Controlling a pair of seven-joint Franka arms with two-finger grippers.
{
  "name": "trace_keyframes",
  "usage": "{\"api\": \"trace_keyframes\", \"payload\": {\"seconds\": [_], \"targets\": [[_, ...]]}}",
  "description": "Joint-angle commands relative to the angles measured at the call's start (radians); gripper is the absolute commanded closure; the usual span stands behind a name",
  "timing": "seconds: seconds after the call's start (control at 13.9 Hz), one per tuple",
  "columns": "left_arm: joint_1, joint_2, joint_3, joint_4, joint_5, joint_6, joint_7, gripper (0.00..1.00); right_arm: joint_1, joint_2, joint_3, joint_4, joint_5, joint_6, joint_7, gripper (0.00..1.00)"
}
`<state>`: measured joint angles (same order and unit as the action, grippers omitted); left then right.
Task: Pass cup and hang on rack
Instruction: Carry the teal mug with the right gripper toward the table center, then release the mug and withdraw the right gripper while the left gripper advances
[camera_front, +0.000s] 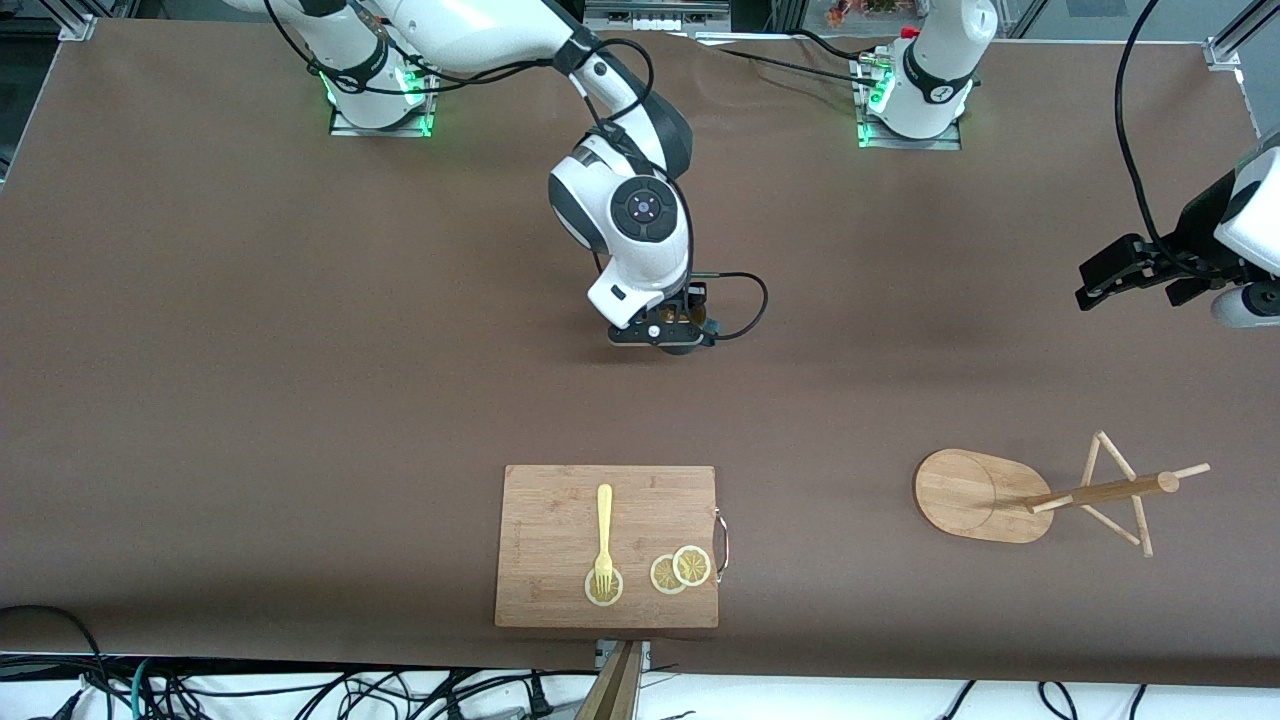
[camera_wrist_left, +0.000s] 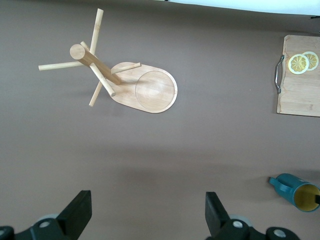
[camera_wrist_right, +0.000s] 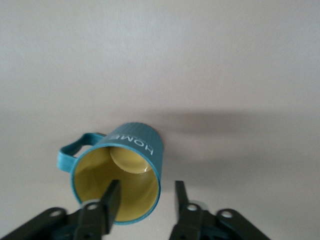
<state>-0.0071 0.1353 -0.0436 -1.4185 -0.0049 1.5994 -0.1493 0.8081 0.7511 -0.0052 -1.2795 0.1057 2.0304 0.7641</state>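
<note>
The dark teal ribbed cup (camera_wrist_right: 131, 162) stands upright on the brown table, near its middle, with its tan inside showing. It also shows in the left wrist view (camera_wrist_left: 298, 190). My right gripper (camera_wrist_right: 146, 199) is open and low over the cup: both fingers are above the rim, one over the mouth, the other out beyond the wall. In the front view my right gripper (camera_front: 672, 335) hides most of the cup. The wooden rack (camera_front: 985, 495) stands toward the left arm's end, nearer the camera, and also shows in the left wrist view (camera_wrist_left: 147, 89). My left gripper (camera_front: 1100, 280) is open and empty, in the air over that end of the table.
A rectangular wooden cutting board (camera_front: 560, 500) with a yellow fork (camera_front: 604, 535) and lemon slices (camera_front: 682, 570) lies near the table's front edge, nearer the camera than the cup. Cables run along the front edge.
</note>
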Motion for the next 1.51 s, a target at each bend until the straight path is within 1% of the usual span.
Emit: {"api": "trace_keyframes", "payload": {"seconds": [0.0, 0.07, 0.14, 0.22, 0.36, 0.43, 0.65, 0.79, 0.87, 1.01, 1.08, 1.23, 1.37, 1.44], "targets": [[-0.001, 0.01, -0.001, 0.023, 0.022, -0.006, 0.005, 0.0, -0.062, -0.113, 0.004, -0.007, -0.004, -0.096, -0.032, 0.0], [-0.001, 0.01, -0.001, 0.023, 0.022, -0.006, 0.005, 0.0, -0.088, -0.149, 0.002, -0.011, -0.007, -0.14, -0.058, 0.0], [-0.002, 0.01, -0.001, 0.024, 0.019, -0.006, 0.002, 0.0, -0.114, -0.182, -0.019, -0.009, -0.015, -0.2, -0.104, 0.0], [0.001, 0.009, 0.005, 0.026, 0.011, -0.006, -0.001, 0.0, -0.138, -0.215, -0.057, -0.009, -0.014, -0.257, -0.176, 0.0], [0.002, 0.007, 0.007, 0.03, 0.016, -0.007, 0.005, 0.0, -0.152, -0.269, -0.171, -0.011, -0.008, -0.378, -0.322, 0.0], [-0.007, 0.01, -0.001, 0.027, 0.022, -0.007, 0.005, 0.0, -0.152, -0.286, -0.227, -0.009, -0.001, -0.416, -0.36, 0.0], [-0.051, 0.046, -0.006, 0.026, 0.022, -0.012, 0.008, 0.0, -0.15, -0.349, -0.349, -0.011, -0.014, -0.485, -0.373, 0.0], [-0.083, 0.064, -0.007, -0.002, 0.019, -0.036, 0.039, 0.0, -0.152, -0.386, -0.441, -0.014, -0.003, -0.544, -0.417, 0.0], [-0.093, 0.064, -0.007, 0.001, 0.019, -0.068, 0.045, 0.0, -0.152, -0.388, -0.5, -0.012, 0.002, -0.574, -0.466, 0.0], [-0.097, 0.064, -0.007, 0.003, 0.022, -0.076, 0.043, 0.0, -0.152, -0.391, -0.579, -0.009, -0.003, -0.587, -0.637, 0.0], [-0.096, 0.064, -0.007, 0.003, 0.022, -0.078, 0.043, 0.0, -0.152, -0.397, -0.608, -0.011, -0.006, -0.587, -0.723, 0.0], [-0.094, 0.064, -0.007, -0.005, 0.022, -0.081, 0.045, 0.0, -0.153, -0.397, -0.651, -0.018, -0.006, -0.581, -0.799, 0.0], [-0.094, 0.064, -0.005, -0.016, 0.017, -0.066, 0.05, 0.0, -0.156, -0.397, -0.674, -0.034, 0.0, -0.569, -0.847, 0.0], [-0.091, 0.061, -0.005, -0.046, 0.005, -0.029, 0.053, 0.0, -0.156, -0.398, -0.676, -0.037, 0.006, -0.559, -0.848, 0.0]]}}
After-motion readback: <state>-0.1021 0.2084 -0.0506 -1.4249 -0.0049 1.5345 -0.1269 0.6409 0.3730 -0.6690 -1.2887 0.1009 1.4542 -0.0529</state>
